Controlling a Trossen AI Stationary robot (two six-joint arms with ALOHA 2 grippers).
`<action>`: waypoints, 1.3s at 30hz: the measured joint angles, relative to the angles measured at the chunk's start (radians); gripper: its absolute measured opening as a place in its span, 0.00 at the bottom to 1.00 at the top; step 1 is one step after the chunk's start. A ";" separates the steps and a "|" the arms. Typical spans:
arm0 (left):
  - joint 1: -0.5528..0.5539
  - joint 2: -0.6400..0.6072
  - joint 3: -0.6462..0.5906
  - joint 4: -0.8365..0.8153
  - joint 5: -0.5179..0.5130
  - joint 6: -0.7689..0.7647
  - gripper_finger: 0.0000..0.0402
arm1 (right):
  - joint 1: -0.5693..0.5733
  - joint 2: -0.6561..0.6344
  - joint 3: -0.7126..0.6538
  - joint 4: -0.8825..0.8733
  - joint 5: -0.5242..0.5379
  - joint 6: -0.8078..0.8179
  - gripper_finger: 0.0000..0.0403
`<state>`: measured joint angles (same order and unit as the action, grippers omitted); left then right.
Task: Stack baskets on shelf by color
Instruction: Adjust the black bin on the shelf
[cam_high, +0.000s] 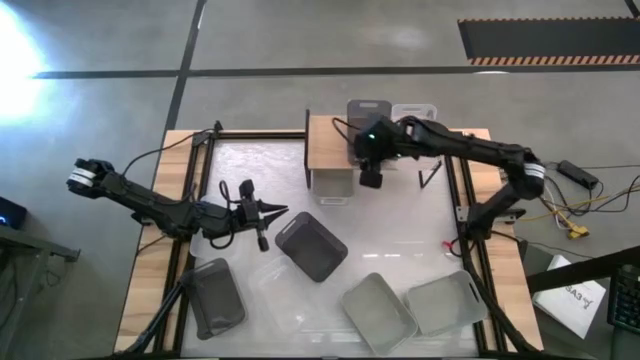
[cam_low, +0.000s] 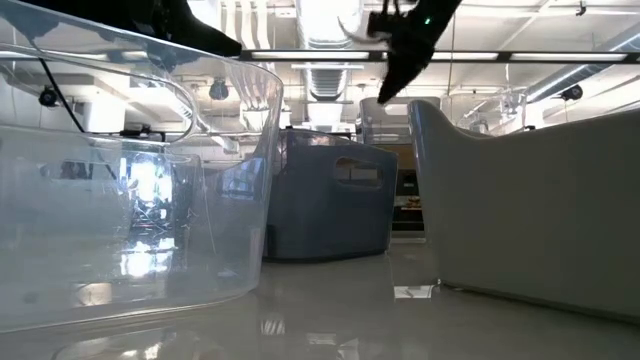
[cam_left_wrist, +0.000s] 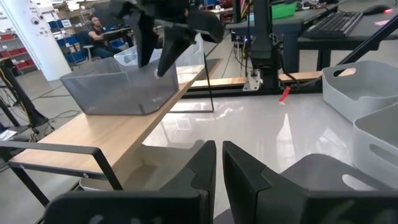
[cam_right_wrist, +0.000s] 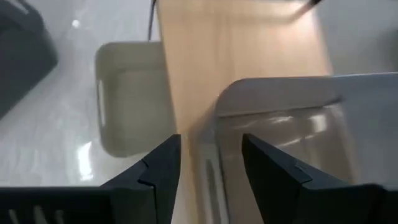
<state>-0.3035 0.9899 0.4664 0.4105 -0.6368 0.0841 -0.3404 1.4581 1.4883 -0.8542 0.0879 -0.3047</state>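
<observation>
Shelf (cam_high: 330, 143): light-wood top on black legs, at the far middle of the table (cam_high: 150, 290).

Grey basket (cam_high: 368, 112): on the shelf's middle part, far edge overhanging. In the left wrist view it shows as a translucent grey bin (cam_left_wrist: 124, 90) on the board.

White basket (cam_high: 415, 112): just right of the grey one, at the shelf's far right end.

Light basket (cam_high: 330, 186): on the table under the shelf's near edge, partly hidden by the board; seen below the board in the right wrist view (cam_right_wrist: 127, 106).

Dark basket (cam_high: 311, 245): mid-table, turned at an angle, just right of the left gripper.

Second dark basket (cam_high: 215, 298): near left of the table.

Clear basket (cam_high: 275, 290): near middle, between the two dark ones.

Two light grey baskets (cam_high: 379, 312) (cam_high: 446, 303): near right, side by side and touching.

Right gripper (cam_high: 371, 172): over the shelf's near edge, beside the grey basket; jaws apart with the basket's near wall between them (cam_right_wrist: 208, 168), whether they grip it cannot be told.

Left gripper (cam_high: 272, 212): well above the table's left middle, pointing right; jaws closed, holding nothing (cam_left_wrist: 217, 163).
</observation>
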 joint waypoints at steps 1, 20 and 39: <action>0.000 0.003 0.000 0.000 0.000 0.000 0.03 | -0.007 0.024 0.020 -0.013 -0.014 0.001 0.40; 0.000 0.018 0.000 0.000 0.006 0.000 0.03 | 0.020 0.415 0.455 -0.062 -0.071 -0.044 0.03; 0.000 0.018 -0.001 -0.001 0.014 -0.001 0.03 | 0.035 0.655 0.853 -0.224 -0.150 0.085 0.03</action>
<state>-0.3036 1.0077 0.4652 0.4095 -0.6231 0.0834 -0.3055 2.1132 2.3413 -1.0786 -0.0616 -0.2195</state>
